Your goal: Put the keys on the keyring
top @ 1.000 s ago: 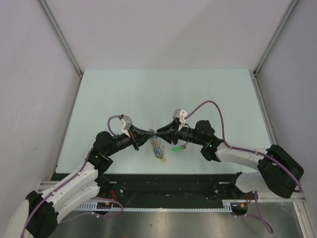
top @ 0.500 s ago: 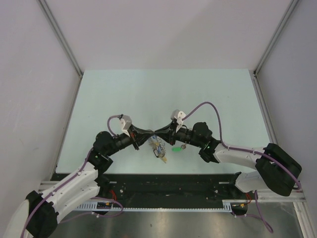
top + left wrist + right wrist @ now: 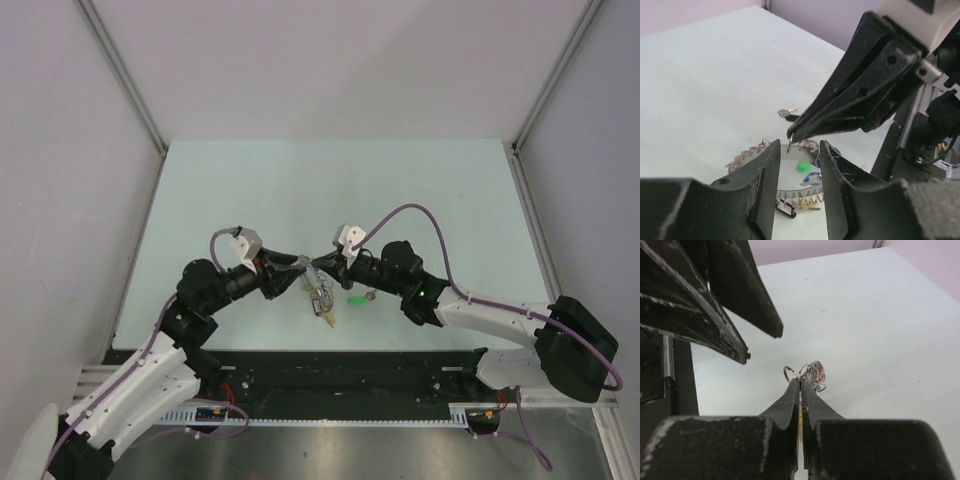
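My right gripper [image 3: 800, 382] has its 2 black fingers pressed flat together, pinching 1 thin wire loop [image 3: 790, 373] on the edge of the keyring [image 3: 318, 288]. I judge that grip is there to hold the ring steady and present its edge. My left gripper [image 3: 799, 147] faces it with its jaws spread and nothing between them, the right fingertips just beyond the gap. That fits a handover of the ring, with no key picked up yet.

The loops are fine, springy, bright wire, bunched like small coils. The ring is a smooth grey metal band that catches the light. It hangs down and toward me from the pinched loop. I cannot tell whether its lower end rests on the table [image 3: 250, 190].

Blue and yellow key heads sit in the cluster at the ring. I cannot tell whether they are threaded on. Just beside it, 1 green-headed key [image 3: 354, 298] and 1 black-headed key [image 3: 788, 113] look loose on the pale, matte tabletop, tiny and flat.
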You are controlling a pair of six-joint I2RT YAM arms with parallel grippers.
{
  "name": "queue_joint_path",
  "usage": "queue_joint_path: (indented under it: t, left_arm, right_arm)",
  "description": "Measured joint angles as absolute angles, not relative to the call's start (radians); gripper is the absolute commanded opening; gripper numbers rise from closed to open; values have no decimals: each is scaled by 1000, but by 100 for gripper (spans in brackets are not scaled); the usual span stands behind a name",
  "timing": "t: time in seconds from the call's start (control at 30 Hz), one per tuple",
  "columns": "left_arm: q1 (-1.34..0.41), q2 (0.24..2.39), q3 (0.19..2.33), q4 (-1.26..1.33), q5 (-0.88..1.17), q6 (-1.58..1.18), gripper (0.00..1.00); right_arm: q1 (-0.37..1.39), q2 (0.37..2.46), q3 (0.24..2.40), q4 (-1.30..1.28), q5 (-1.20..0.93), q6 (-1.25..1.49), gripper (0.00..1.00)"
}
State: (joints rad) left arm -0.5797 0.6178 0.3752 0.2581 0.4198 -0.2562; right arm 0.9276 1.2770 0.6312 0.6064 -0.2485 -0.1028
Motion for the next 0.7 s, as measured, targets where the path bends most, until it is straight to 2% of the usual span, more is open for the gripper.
queue_joint_path:
  t: [0.27,0.47,0.7]
  left_arm:
    - [-510,678,617,-45,454,-61,56]
    - [-501,762,676,-198,513,120,54]
    - [-525,822,693,-239,580,262,50]
  right_arm:
    - [952,1253,710,449,-207,-267,0]
    - [958,1252,736,348,-206,-334,0]
    - [974,1249,760,293,-190,-378,0]
